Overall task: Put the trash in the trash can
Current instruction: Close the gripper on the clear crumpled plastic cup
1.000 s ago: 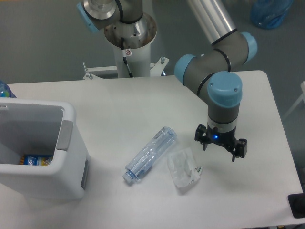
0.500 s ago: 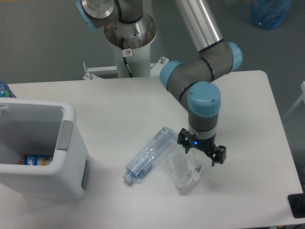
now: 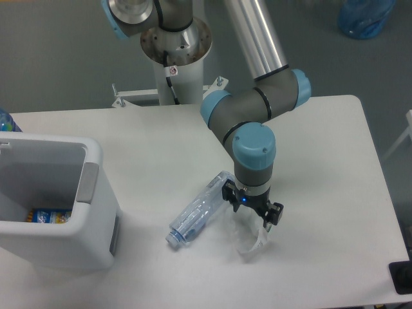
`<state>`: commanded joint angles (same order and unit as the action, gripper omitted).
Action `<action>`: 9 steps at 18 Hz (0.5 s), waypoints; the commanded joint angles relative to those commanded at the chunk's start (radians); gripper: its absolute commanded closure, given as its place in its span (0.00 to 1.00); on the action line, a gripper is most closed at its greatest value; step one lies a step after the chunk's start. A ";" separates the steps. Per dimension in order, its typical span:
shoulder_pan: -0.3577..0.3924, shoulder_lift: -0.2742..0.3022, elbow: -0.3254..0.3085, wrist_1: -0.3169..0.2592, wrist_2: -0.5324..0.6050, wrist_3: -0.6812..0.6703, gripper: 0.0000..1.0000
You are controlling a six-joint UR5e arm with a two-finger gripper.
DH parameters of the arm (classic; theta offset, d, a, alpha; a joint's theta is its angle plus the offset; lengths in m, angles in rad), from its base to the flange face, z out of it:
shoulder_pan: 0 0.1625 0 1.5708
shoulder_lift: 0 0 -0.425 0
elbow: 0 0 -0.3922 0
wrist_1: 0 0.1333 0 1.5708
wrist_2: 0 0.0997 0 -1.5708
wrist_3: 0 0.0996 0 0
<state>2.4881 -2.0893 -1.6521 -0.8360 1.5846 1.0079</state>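
Camera is looking down on my gripper (image 3: 252, 212), which is hanging right over the wrapper (image 3: 248, 239) with fingers spread apart, the bottle (image 3: 201, 209) lying just beside it and the can (image 3: 95, 193) standing well apart at the table's (image 3: 322, 270) left end. I am judging the wrapper light, soft and slippery, best pinched across its bunched middle. My wrist is covering part of it, so I cannot tell whether my fingertips are touching it.

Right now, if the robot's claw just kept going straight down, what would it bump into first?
Most likely the crumpled wrapper. The gripper points down right over it, with the bottle just beside it. How high it hovers is hard to tell.
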 joint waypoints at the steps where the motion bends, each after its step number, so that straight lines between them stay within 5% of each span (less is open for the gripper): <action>1: 0.000 0.000 0.003 0.000 0.000 -0.005 1.00; 9: 0.011 -0.006 0.026 0.002 -0.002 -0.008 1.00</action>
<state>2.4988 -2.0954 -1.6261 -0.8345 1.5831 1.0002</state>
